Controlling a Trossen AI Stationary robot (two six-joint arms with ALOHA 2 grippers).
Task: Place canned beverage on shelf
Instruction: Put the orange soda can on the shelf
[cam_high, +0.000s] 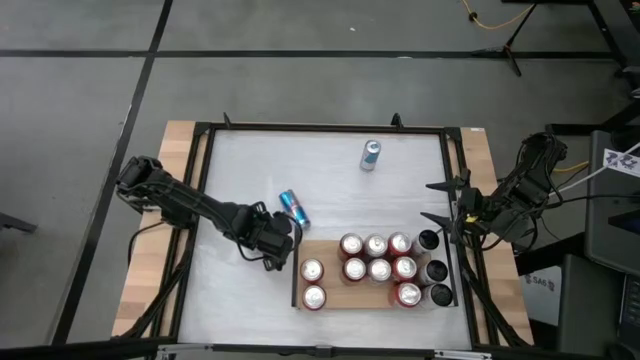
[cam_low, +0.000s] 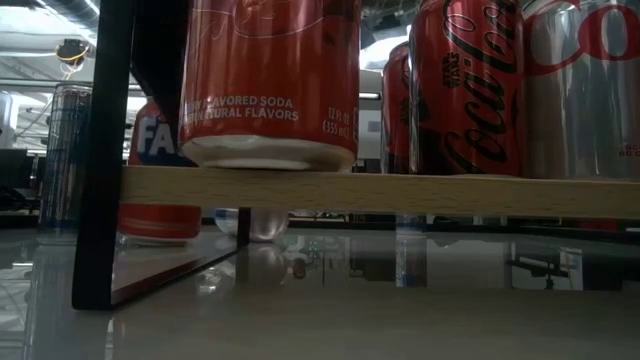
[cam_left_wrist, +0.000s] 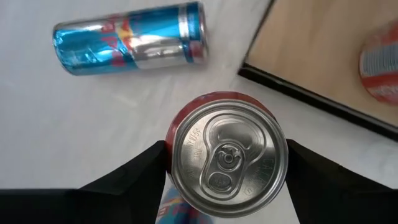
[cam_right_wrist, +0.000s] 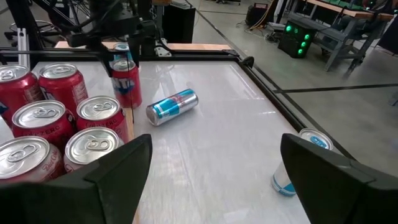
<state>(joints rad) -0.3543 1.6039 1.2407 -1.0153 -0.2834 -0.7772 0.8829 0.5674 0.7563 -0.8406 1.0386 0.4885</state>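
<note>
A red canned beverage (cam_left_wrist: 229, 155) with a silver top stands upright just off the left end of the shelf (cam_high: 322, 248), a wooden board with black end rails. My left gripper (cam_high: 272, 245) is shut on this can, which also shows in the right wrist view (cam_right_wrist: 126, 81) and the low view (cam_low: 160, 170). Several red, silver and dark cans (cam_high: 378, 268) stand on the shelf. My right gripper (cam_right_wrist: 214, 180) waits open at the table's right edge (cam_high: 447, 208), touching nothing. My left gripper pinches the red can between its two fingers (cam_left_wrist: 140, 171), on opposite sides of the can's wall (cam_left_wrist: 174, 134) just below the top rim. The fingers come from above, pointing steeply down. The can is upright; whether its base is clear of the table I cannot tell.
A blue and silver slim can (cam_high: 293, 208) lies on its side close behind my left gripper (cam_left_wrist: 130, 38). Another blue can (cam_high: 370, 155) stands upright near the far edge. A black frame (cam_high: 320, 128) borders the white tabletop, with wooden strips (cam_high: 178, 170) along its sides.
</note>
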